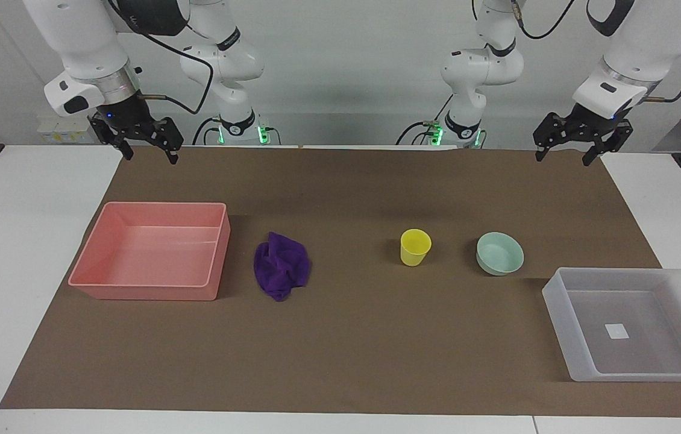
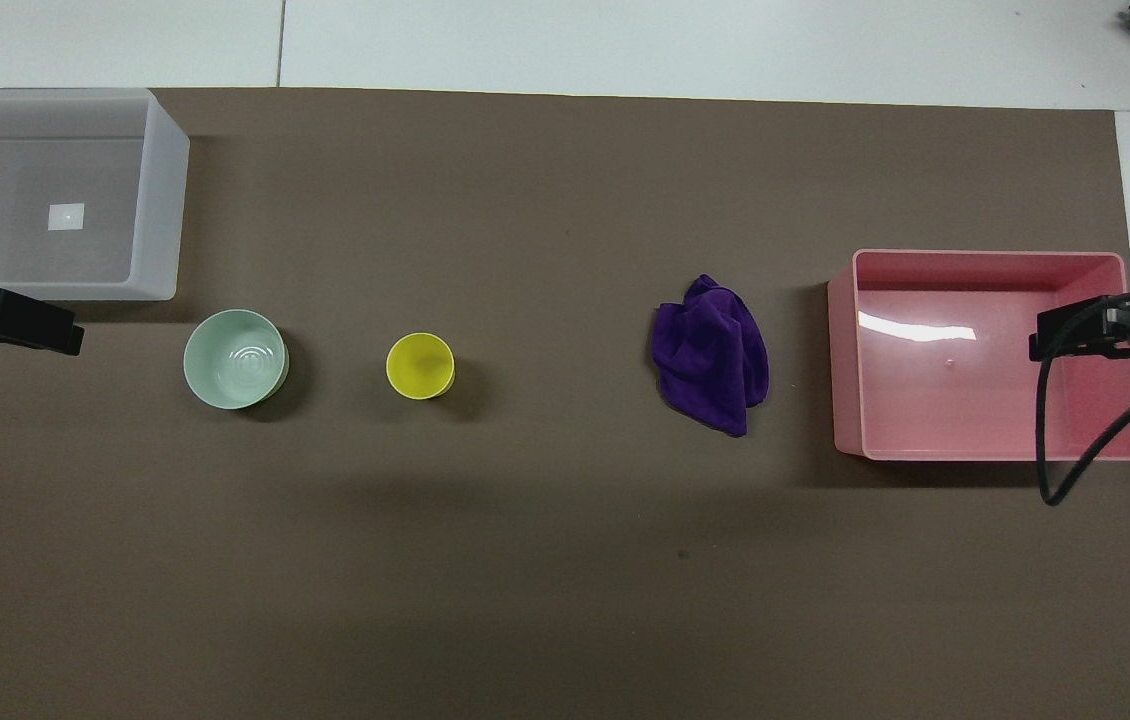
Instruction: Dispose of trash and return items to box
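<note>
A yellow cup [image 1: 416, 246] [image 2: 420, 365] stands upright on the brown mat, with the mint-green bowl [image 1: 500, 253] [image 2: 235, 358] beside it toward the left arm's end. The frosted white box [image 1: 563, 319] [image 2: 160, 200] stands empty at the left arm's end, farther from the robots than the bowl. A crumpled purple cloth [image 1: 281, 266] [image 2: 712, 355] lies beside the pink tray [image 1: 147, 292] [image 2: 845, 370]. My left gripper [image 1: 562, 158] hangs open and empty over the mat's edge by its base. My right gripper [image 1: 150, 158] hangs open and empty over the same edge at its own end.
The brown mat [image 1: 340, 361] covers most of the white table [image 1: 9, 271]. The pink tray is empty at the right arm's end. The right arm's black cable [image 2: 1055, 430] hangs over the tray in the overhead view.
</note>
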Tool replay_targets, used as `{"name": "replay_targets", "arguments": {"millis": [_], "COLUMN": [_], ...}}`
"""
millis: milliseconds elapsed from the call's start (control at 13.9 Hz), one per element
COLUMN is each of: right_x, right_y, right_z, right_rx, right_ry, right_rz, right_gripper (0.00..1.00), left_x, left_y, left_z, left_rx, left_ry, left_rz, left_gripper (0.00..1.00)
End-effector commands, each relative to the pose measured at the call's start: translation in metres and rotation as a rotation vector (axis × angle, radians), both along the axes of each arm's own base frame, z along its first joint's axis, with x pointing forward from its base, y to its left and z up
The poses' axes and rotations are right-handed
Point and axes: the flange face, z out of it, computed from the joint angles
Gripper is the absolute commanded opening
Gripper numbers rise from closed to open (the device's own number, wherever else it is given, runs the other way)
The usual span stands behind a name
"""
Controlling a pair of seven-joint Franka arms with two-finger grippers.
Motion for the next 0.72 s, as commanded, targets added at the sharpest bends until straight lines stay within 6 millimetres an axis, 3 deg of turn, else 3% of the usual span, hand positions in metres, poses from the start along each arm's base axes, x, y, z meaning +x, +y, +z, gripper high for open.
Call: {"name": "replay_targets", "arguments": {"millis": [0,646], "right_x": [-0.0012,-0.0012], "right_y": [-0.0032,-0.0033], "right_z": [0.0031,0.0031], "right_rx": [0.005,0.005], "right_ry": [0.015,0.015], "right_rz": [0.017,0.017], "right_gripper": [1.0,1.0], "left_x": [-0.0073,-0.0086], "left_y": [-0.0015,-0.0014], "left_z": [0.0007,0.0002], "left_rx": [0.007,0.008], "left_ry": [0.0,0.008], "left_rz": [-0.002,0.005], "left_gripper": [1.0,1.0]}}
